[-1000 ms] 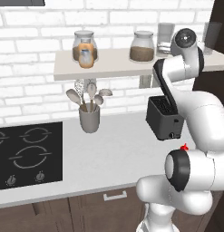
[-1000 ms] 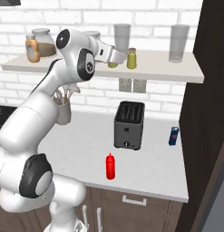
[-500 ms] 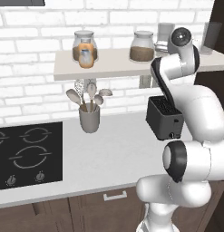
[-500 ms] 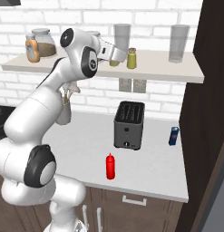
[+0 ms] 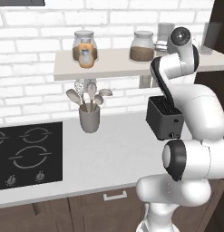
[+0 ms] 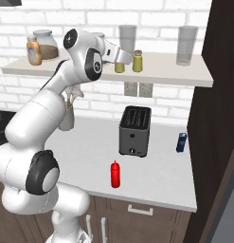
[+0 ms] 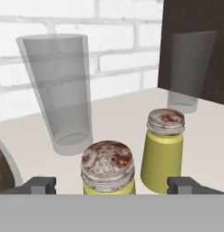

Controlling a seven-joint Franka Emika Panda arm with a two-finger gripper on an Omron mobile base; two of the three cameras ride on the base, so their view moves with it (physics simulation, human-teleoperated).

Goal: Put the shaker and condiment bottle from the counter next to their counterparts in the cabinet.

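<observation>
Fingers (image 7: 41, 185) of our gripper (image 7: 112, 186) stood apart around the shaker (image 7: 107, 166), its twin (image 7: 162, 150) at two o'clock on the cabinet (image 6: 175, 76).

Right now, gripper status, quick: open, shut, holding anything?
Gripper: open, fingertips wide apart on either side of the shaker, which stands on the cabinet beside its twin.

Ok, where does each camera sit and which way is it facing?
Left base view: behind the arm's left, facing the cabinet; arm at right.
Right base view: behind its right, facing the same wall; gripper at the shaker.
Hand view: on the hand, fingertips flanking that shaker.
The last two share both shakers.
</observation>
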